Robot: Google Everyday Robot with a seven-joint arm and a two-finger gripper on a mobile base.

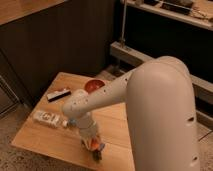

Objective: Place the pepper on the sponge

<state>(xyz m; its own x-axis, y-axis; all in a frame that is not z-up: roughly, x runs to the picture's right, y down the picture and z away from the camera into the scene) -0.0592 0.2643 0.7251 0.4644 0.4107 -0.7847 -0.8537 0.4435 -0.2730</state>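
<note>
My gripper (95, 150) points down over the front edge of the wooden table (45, 140), at the end of the big white arm (115, 92). An orange-red pepper (92, 144) shows between its fingers, and the gripper is shut on it. A bit of the blue sponge (102, 147) peeks out just right of the pepper, under the gripper. Most of the sponge is hidden by the gripper and wrist, and I cannot tell whether the pepper touches it.
A round orange-red bowl (93, 85) stands at the back of the table. A dark flat object (59, 94) lies at the back left and a white packet (47, 118) at the left. A small blue thing (72, 121) sits beside the wrist. Dark shelving rises behind.
</note>
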